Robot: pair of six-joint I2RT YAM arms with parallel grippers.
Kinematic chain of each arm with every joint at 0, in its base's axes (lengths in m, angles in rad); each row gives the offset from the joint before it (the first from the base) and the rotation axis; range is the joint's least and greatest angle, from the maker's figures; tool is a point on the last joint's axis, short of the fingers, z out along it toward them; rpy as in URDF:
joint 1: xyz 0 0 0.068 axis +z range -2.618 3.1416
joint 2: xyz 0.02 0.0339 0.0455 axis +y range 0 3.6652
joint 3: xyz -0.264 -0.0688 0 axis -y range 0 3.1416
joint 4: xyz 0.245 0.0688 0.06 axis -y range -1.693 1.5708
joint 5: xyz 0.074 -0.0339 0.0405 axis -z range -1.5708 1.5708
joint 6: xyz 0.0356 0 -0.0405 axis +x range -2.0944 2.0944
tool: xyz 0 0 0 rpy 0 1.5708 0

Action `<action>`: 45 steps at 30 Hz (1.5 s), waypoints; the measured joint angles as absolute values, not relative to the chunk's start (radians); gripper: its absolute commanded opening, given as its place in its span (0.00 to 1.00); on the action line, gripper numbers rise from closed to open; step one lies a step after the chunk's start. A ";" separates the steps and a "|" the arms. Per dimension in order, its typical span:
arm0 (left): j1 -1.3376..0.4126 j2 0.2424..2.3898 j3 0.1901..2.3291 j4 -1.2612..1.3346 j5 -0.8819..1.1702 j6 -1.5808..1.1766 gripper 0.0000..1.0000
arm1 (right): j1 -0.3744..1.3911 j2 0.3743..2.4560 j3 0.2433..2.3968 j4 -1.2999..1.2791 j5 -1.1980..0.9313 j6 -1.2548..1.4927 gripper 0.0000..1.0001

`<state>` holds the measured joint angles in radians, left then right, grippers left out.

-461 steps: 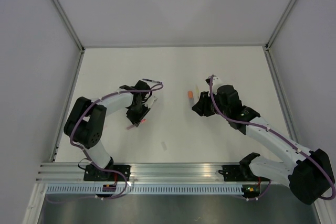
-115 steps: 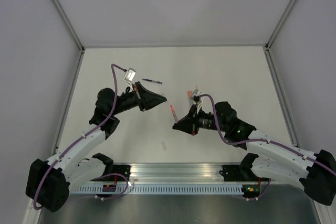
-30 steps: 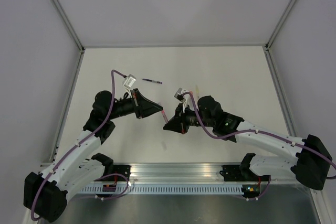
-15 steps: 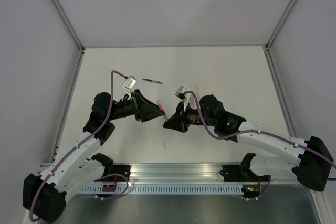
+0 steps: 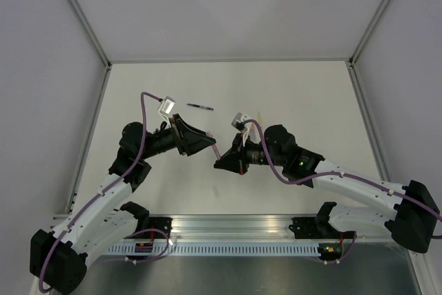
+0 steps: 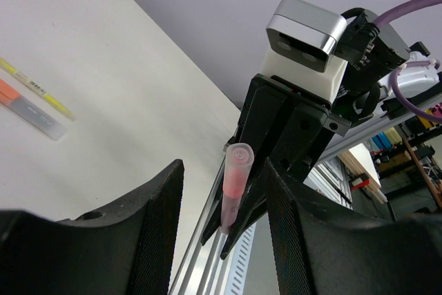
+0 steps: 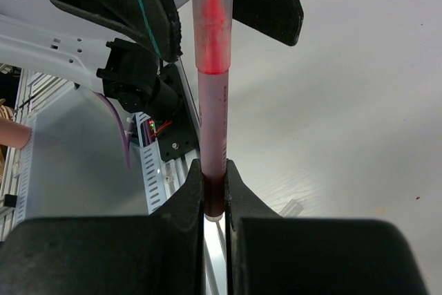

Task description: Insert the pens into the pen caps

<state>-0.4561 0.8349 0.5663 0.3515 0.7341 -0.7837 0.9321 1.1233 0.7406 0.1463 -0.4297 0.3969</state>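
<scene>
My right gripper [image 7: 214,170] is shut on the lower end of the red-pink pen [image 7: 214,129], holding it in the air. A translucent pen cap [image 7: 210,25] sits over the pen's tip. My left gripper [image 6: 222,170] is open, its fingers [image 6: 155,219] on either side of the capped end [image 6: 238,164] without touching it. From above, the two grippers [image 5: 209,145] [image 5: 221,162] face each other mid-table. A dark purple pen [image 5: 200,107] lies behind them. A pale yellow pen [image 6: 34,88] lies beside an orange-ended cap [image 6: 27,107].
A small clear tube [image 7: 293,206] lies on the white table [image 5: 276,88] near the front. An aluminium rail [image 5: 228,229] runs along the near edge, with both arm bases on it. Grey walls enclose the table on three sides.
My left gripper has opened and let go of the cap, which stays on the red-pink pen. The right gripper still holds the pen in about the same place.
</scene>
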 measured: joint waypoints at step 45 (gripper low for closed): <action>-0.430 0.870 0.376 0.806 0.549 -0.879 0.02 | 0.824 1.344 1.053 -0.163 -0.532 0.302 0.00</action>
